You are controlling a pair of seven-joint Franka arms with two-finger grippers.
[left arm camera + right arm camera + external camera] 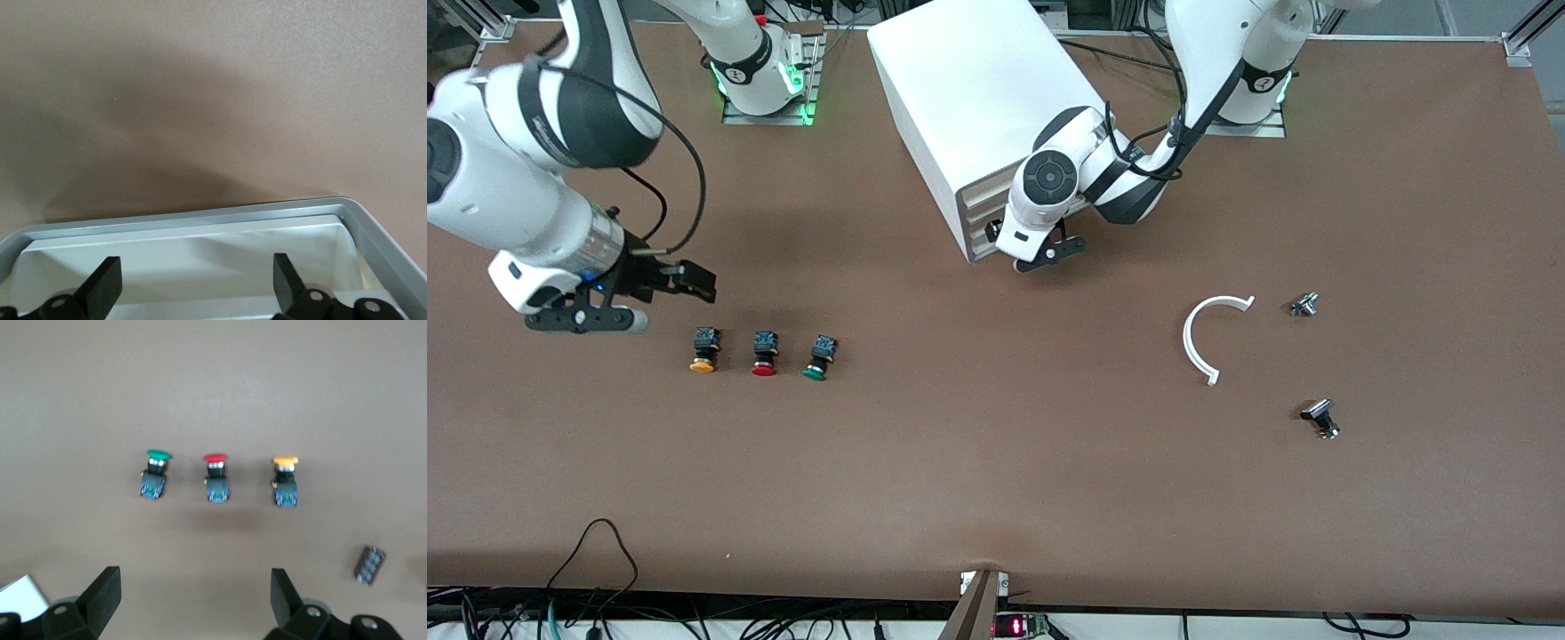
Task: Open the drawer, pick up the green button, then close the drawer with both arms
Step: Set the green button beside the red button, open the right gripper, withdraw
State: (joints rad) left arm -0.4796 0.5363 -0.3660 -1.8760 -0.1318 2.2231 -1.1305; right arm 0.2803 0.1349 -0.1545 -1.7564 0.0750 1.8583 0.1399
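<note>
The green-capped button [818, 357] lies on the table, at the cabinet end of a row of three; it also shows in the right wrist view [155, 475]. The white cabinet [978, 98] stands farther back, mid-table. My left gripper [1049, 253] is at the cabinet's front, open and empty. In the left wrist view it [193, 267] is at a closed drawer [200, 217], a white front with a grey frame around it. My right gripper [605, 318] hangs open and empty over the table beside the yellow button; it also shows in the right wrist view [193, 580].
The red button [764, 353] and the yellow button [704, 349] lie in line with the green one. A small dark block [369, 565] lies near the right gripper. A white curved strip [1199, 342] and two small metal parts [1304, 305] [1320, 418] lie toward the left arm's end.
</note>
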